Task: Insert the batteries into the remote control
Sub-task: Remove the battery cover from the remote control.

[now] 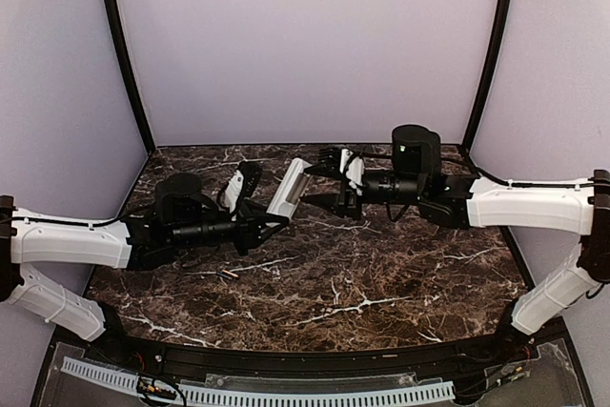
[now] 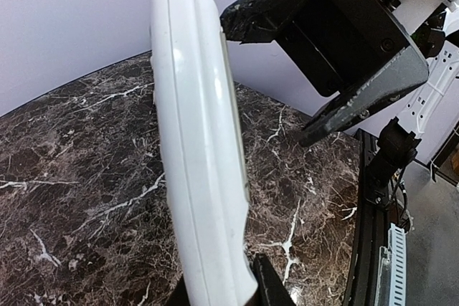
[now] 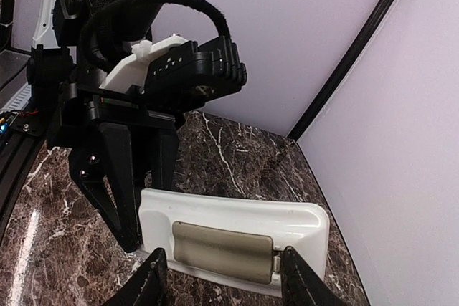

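Note:
My left gripper is shut on one end of the white remote control and holds it above the table. In the left wrist view the remote rises edge-on from my left gripper. In the right wrist view the remote's back faces me with a grey-beige cover closing the battery bay. My right gripper is open, with one fingertip at each end of that cover. It also shows in the top view. The batteries lie as small dark slivers on the table in front of the left arm.
The dark marble table is walled by lilac panels with black corner posts. A white perforated rail runs along the near edge. The right gripper's black fingers hang close to the remote in the left wrist view.

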You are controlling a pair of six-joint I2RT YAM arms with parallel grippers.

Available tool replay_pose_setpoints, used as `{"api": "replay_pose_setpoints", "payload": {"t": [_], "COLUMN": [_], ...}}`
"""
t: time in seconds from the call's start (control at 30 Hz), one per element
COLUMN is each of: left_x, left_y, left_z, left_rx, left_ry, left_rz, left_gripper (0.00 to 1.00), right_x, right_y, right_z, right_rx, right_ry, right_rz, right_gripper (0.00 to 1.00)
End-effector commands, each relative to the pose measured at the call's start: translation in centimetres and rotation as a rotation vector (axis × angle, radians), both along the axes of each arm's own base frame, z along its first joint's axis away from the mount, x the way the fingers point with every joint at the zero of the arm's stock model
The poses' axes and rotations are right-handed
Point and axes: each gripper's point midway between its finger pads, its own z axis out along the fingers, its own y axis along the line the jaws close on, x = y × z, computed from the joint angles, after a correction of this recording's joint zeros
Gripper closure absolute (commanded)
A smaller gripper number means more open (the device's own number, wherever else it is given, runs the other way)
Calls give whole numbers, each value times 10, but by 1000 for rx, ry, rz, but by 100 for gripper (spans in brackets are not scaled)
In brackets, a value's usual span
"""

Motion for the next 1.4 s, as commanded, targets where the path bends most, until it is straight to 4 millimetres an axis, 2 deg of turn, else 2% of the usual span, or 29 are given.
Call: {"api": "replay_pose_setpoints", "payload": {"t": [0.0, 0.33, 0.53, 0.73, 0.87, 1.0, 1.17, 1.37], "left_x": [-14, -10, 8, 23, 39, 48, 48, 49], "left_y": [-2, 3, 11, 17, 31, 38, 37, 38], "left_z": [35, 39, 33, 20, 3, -13, -28, -47], "left_rx": [-83, -94, -65, 15, 117, 194, 238, 286], "left_ry": [-112, -151, -153, -162, -174, -172, -161, -132], "left_rz": [-65, -32, 79, 158, 268, 317, 305, 307], "left_gripper": [100, 100, 100, 100, 100, 100, 100, 100], "right_x": [-4, -32, -47, -54, -55, -57, -49, -30], "right_y": [8, 20, 25, 26, 22, 15, 9, 2], "right_z": [-34, -60, -86, -87, -87, -92, -95, -93], "right_rx": [-114, -183, -193, -169, -167, -177, -193, -207], "right_ry": [21, 65, 115, 135, 129, 141, 131, 145], "right_rz": [-3, 110, 116, 104, 84, 68, 6, -102], "right_gripper": [49, 54, 54, 55, 55, 55, 54, 54]}}
